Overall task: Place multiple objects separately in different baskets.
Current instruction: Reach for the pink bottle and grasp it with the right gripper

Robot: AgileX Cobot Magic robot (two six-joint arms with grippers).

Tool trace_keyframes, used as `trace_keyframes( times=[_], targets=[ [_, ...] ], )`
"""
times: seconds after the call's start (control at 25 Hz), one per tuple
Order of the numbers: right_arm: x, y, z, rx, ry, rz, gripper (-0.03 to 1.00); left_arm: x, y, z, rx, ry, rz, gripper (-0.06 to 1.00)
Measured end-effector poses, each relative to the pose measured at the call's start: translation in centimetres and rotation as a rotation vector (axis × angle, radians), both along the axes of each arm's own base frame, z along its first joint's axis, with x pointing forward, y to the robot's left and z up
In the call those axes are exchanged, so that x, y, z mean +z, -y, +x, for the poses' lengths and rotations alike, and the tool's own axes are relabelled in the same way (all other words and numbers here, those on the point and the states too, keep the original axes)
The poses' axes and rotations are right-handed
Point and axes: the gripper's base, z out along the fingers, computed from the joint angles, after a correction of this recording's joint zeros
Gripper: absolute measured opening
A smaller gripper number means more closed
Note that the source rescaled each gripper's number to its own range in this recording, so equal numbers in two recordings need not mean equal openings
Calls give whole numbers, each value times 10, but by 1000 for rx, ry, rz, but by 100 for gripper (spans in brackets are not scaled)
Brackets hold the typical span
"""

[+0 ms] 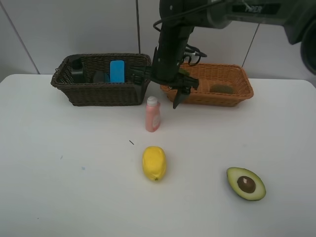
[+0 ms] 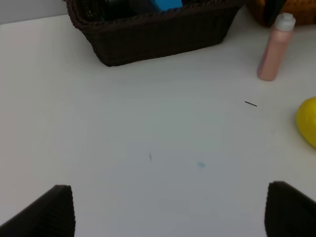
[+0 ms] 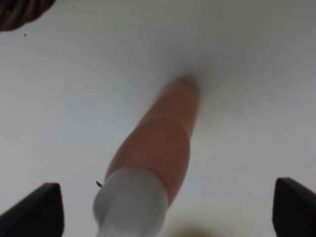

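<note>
The small pink bottle (image 1: 152, 114) stands upright on the white table between the two baskets. My right gripper (image 1: 158, 92) hangs open just above it, one finger to each side, and the right wrist view shows the bottle (image 3: 160, 140) from above between the open fingertips (image 3: 37, 210). The yellow lemon (image 1: 154, 163) and the avocado half (image 1: 246, 183) lie nearer the front. The dark brown basket (image 1: 74, 94) holds the pump bottle (image 1: 76, 69), the grey cup (image 1: 99, 76) and the blue eraser (image 1: 117, 70). The orange basket (image 1: 237, 96) holds a brown kiwi (image 1: 222, 89). The lime is hidden. My left gripper (image 2: 170, 217) is open over bare table.
The table's back edge meets a white wall behind the baskets. In the left wrist view the dark basket (image 2: 158, 34), pink bottle (image 2: 274, 49) and lemon (image 2: 308, 121) lie ahead of the left gripper. A small dark mark (image 1: 131, 142) is on the table.
</note>
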Motion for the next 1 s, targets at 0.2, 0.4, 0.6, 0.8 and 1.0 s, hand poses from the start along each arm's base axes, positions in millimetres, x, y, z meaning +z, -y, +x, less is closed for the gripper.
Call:
trace_keyframes(
  times=[0.2, 0.4, 0.6, 0.8, 1.0],
  targets=[
    [-11, -3, 2, -8, -8, 12, 100, 0, 0, 0, 0, 0, 0, 99],
    [-29, -7, 3, -21, -52, 24, 100, 0, 0, 0, 0, 0, 0, 99],
    [-45, -9, 4, -25, -73, 20, 100, 0, 0, 0, 0, 0, 0, 99],
    [-48, -10, 4, -27, -72, 26, 82, 0, 0, 0, 0, 0, 0, 99],
    [-48, -10, 5, -27, -68, 27, 12, 0, 0, 0, 0, 0, 0, 99]
  ],
)
